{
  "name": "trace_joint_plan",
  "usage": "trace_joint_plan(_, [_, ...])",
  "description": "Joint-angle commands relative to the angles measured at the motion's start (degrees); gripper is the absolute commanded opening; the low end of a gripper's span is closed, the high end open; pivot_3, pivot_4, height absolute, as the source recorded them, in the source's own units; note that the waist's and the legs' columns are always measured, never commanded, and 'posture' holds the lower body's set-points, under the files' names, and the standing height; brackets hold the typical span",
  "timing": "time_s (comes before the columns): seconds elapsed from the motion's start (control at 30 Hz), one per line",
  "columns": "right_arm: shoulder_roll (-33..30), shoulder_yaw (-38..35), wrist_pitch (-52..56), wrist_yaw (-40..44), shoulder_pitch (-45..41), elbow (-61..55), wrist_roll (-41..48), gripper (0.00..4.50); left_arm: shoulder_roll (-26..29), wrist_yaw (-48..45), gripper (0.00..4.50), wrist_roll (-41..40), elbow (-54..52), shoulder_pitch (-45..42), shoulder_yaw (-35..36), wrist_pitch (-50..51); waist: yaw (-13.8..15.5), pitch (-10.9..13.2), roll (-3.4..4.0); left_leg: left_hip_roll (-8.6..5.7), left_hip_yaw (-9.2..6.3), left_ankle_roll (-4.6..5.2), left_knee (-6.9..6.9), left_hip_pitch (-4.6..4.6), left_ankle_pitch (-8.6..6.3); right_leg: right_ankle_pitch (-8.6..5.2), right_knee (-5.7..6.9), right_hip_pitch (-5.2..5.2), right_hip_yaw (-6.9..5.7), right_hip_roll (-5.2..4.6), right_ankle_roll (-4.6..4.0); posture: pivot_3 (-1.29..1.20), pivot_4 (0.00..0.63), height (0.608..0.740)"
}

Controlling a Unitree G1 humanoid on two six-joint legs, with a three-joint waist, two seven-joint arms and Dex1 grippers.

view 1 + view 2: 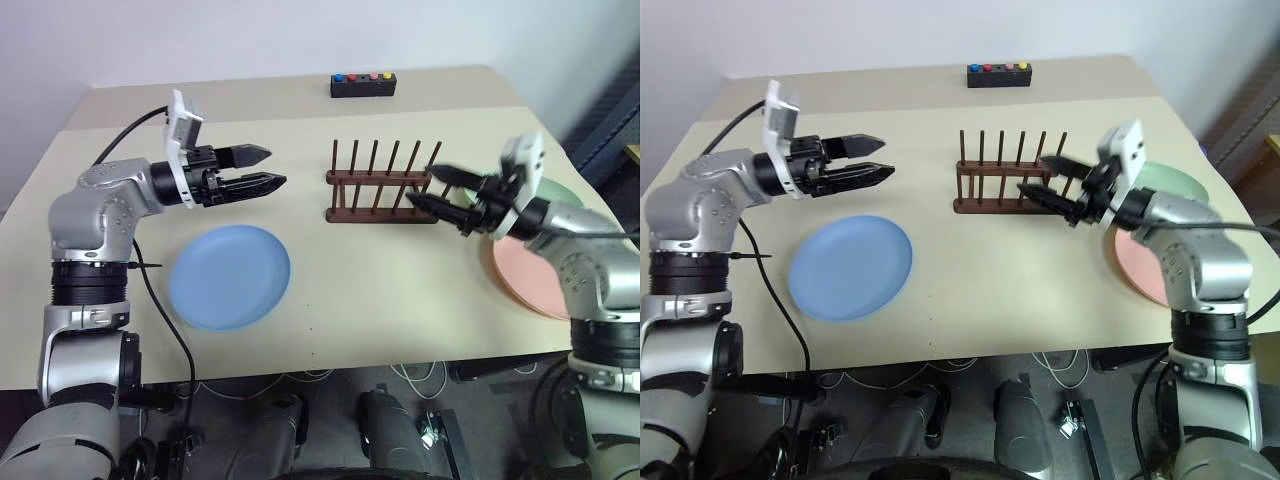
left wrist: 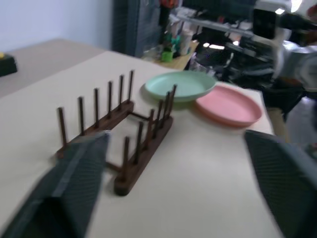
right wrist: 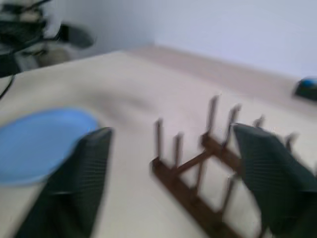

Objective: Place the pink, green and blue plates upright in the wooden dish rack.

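Plates: three, all flat on the table, none in the rack.
Blue plate (image 1: pixel 230 276) lies near the table's (image 1: pixel 380 310) front edge on the robot's left; pink plate (image 2: pixel 229 105) and green plate (image 2: pixel 180 85) lie together at the right edge, rims touching or overlapping, just beside the rack's end. One wooden dish rack (image 1: pixel 380 184) stands mid-table, two rails with a row of upright pegs each, nothing between the pegs. One small black box (image 1: pixel 363 84) with four coloured buttons sits at the far edge; no readable writing anywhere. Left gripper (image 1: pixel 262 168) hangs in the air above the table beyond the blue plate, fingers spread, holding nothing. Right gripper (image 1: pixel 430 186) hangs at the rack's right end, fingers likewise apart and empty.
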Motion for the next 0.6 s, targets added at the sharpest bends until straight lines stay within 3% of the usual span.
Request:
trace_joint_plan(0.03, [-2.50, -2.44, 1.22, -0.18, -1.10, -2.12, 1.78, 4.44, 0.92, 1.54, 4.50, -3.81, -2.55, 1.32, 4.12, 1.03, 0.04, 0.00, -0.01, 0.01, 0.00, 0.00, 0.00, 0.00, 0.00, 0.00, 0.00, 0.00, 0.00, 0.00, 0.00, 0.00, 0.150, 0.740])
trace_joint_plan(0.23, [-9.99, -1.79, 7.55, -0.18, 2.83, -4.22, 0.25, 4.44, 2.21, 3.14, 4.50, -3.29, -6.76, 5.48, 3.18, -1.12, 0.73, 0.00, -0.01, 0.02, 0.06, 0.03, 0.02, -0.02, -0.02, 0.00, -0.05, -0.02, 0.03, -0.03, 0.00, 0.00, 0.150, 0.740])
trace_joint_plan(0.4, [-17.95, -4.04, 12.87, -0.52, 14.72, -8.38, -1.64, 4.44, 5.21, -3.97, 4.50, -7.03, -11.53, 10.61, 0.91, 0.44, 1.56, 0.01, -0.01, 0.02, 0.15, 0.11, 0.03, -0.04, -0.07, 0.00, -0.11, -0.02, 0.09, -0.04, -0.01, 0.00, 0.150, 0.740])
trace_joint_plan(0.6, [-21.92, -10.38, 17.99, -1.92, 26.34, -12.50, -2.42, 4.44, 4.41, -7.12, 4.50, -1.93, -12.36, 14.32, -3.13, -10.04, 1.80, -0.01, 0.02, 0.07, 0.28, 0.15, 0.04, -0.05, -0.10, -0.01, -0.18, -0.01, 0.15, -0.11, -0.02, 0.00, 0.150, 0.740])
